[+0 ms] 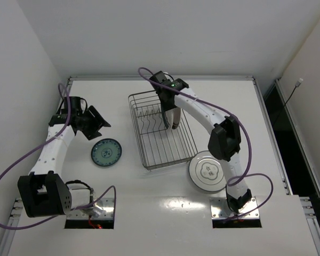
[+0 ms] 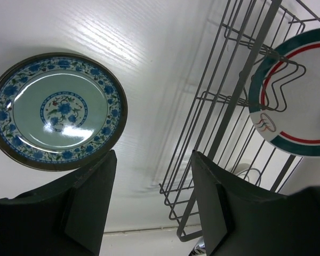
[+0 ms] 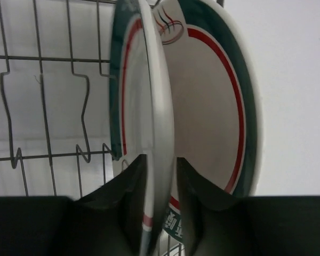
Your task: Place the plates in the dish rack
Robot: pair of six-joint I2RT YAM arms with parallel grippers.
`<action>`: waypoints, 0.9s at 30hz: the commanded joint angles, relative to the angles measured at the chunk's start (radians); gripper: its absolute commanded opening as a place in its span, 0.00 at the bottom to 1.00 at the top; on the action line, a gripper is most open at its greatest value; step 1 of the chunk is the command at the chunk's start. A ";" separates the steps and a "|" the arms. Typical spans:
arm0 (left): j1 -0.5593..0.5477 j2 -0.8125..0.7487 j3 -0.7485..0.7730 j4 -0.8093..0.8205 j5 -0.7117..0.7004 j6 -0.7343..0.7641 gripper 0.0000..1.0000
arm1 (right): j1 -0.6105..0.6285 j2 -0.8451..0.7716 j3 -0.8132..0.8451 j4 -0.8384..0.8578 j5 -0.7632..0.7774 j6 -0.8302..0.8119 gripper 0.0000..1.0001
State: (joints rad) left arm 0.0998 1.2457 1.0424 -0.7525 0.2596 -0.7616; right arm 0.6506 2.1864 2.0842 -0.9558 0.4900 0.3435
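Note:
The wire dish rack (image 1: 173, 152) stands mid-table. My right gripper (image 1: 172, 121) reaches into it, slightly open around the rim of a white teal-rimmed, red-lined plate (image 3: 159, 96) held upright on edge among the prongs. In the right wrist view the gripper (image 3: 160, 165) straddles that rim. A second teal-and-red-rimmed plate (image 3: 213, 106) stands upright just behind it. The small teal patterned plate (image 1: 106, 152) lies flat left of the rack, also in the left wrist view (image 2: 56, 109). The larger grey-white plate (image 1: 207, 170) lies flat at the rack's near right corner. My left gripper (image 1: 96, 124) is open and empty above the table, beyond the patterned plate.
In the left wrist view the left gripper (image 2: 153, 160) looks past the rack's side wall (image 2: 229, 106) at an upright plate (image 2: 298, 101). The right arm's elbow (image 1: 224, 140) hangs to the right of the rack. Walls enclose the table at the back and left.

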 commanded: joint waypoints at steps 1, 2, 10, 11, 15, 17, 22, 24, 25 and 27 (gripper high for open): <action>0.020 0.011 -0.002 -0.001 0.026 0.015 0.55 | -0.020 -0.016 0.075 -0.015 -0.011 0.031 0.31; 0.020 0.011 -0.002 -0.001 0.026 0.024 0.55 | -0.031 -0.016 0.086 -0.027 -0.011 0.031 0.34; 0.020 0.029 -0.012 0.018 0.044 0.024 0.55 | -0.031 -0.137 0.168 -0.156 -0.011 0.031 0.54; 0.020 0.029 -0.012 0.018 0.044 0.024 0.55 | -0.040 -0.164 0.156 -0.156 -0.011 0.031 0.55; 0.020 0.038 -0.002 0.027 0.066 0.035 0.55 | -0.068 -0.339 0.062 -0.178 -0.068 0.051 0.62; 0.020 0.038 -0.002 0.027 0.075 0.044 0.55 | -0.100 -0.457 -0.054 -0.178 -0.111 0.095 0.65; 0.020 0.038 -0.002 0.027 0.075 0.053 0.55 | -0.187 -0.694 -0.464 -0.169 -0.192 0.222 0.72; 0.020 0.038 -0.002 0.027 0.084 0.053 0.55 | -0.250 -0.781 -0.614 -0.169 -0.232 0.256 0.71; 0.020 0.038 -0.002 0.027 0.084 0.053 0.55 | -0.279 -0.807 -0.657 -0.169 -0.272 0.284 0.68; 0.020 0.038 -0.002 0.027 0.084 0.053 0.55 | -0.301 -0.874 -0.760 -0.169 -0.304 0.311 0.50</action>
State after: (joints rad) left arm 0.1074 1.2861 1.0344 -0.7460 0.3241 -0.7216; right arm 0.3843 1.3598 1.4639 -1.1168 0.2893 0.5568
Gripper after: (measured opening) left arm 0.550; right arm 0.575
